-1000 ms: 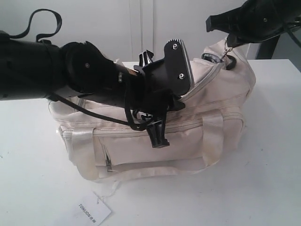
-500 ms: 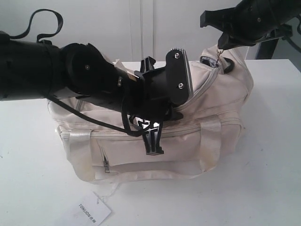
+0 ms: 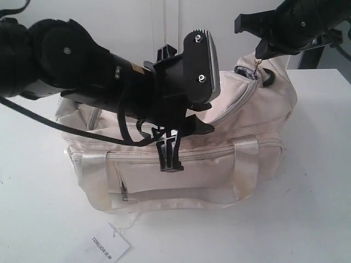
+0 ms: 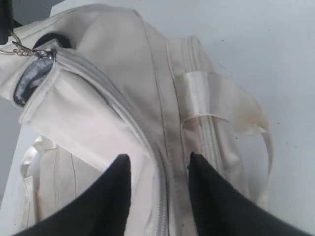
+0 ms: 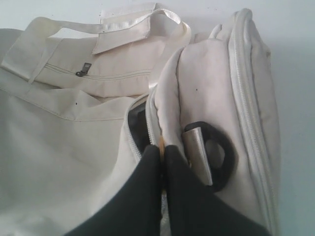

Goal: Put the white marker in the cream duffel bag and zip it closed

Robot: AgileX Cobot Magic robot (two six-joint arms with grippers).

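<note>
The cream duffel bag [image 3: 208,175] lies on the white table [image 3: 318,192]. Its top zipper [image 4: 142,132] is shut along most of its length, with a short gap showing dark lining [image 4: 28,83] at the right end. My right gripper [image 3: 262,53] [image 5: 161,149] is shut on the gold zipper pull [image 3: 257,64] [image 4: 15,48] at that end, beside a black end ring [image 5: 222,156]. Above the middle of the bag, my left gripper [image 3: 205,123] [image 4: 160,160] is open, one finger on each side of the zipper line, holding nothing. The white marker is out of view.
A white "TONLION" tag [image 3: 108,247] lies on the table in front of the bag. A shiny webbing handle [image 3: 245,164] [image 4: 216,98] hangs down the bag's front side. The left arm [image 3: 71,76] stretches across above the bag's left half. A pale wall stands behind.
The left arm has lifted and drawn a little to the left over the bag. The right gripper first shifted slightly left and down with the pull, then stayed put.
</note>
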